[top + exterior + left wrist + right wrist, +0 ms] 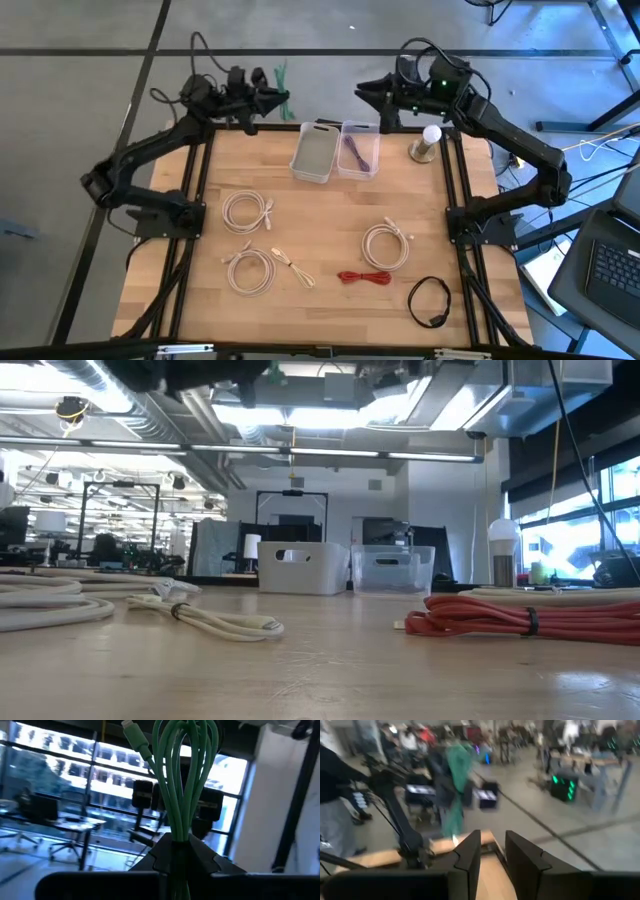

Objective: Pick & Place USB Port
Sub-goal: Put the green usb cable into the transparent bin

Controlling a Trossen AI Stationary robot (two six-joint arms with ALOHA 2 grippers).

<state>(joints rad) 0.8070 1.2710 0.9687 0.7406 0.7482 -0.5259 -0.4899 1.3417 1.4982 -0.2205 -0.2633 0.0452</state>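
Table (330, 215): wood, coiled cables spread out, two bins at the far edge.
My left gripper (272, 98): clenched on green cable (182, 780); my wrist view and the high view show the grip.
My right gripper (492, 851): fingers slightly apart, nothing between them.

Right wrist view is motion-blurred; a green cable (454, 785) shows only as a smear. In the low view, both arms are cut off at twelve o'clock.
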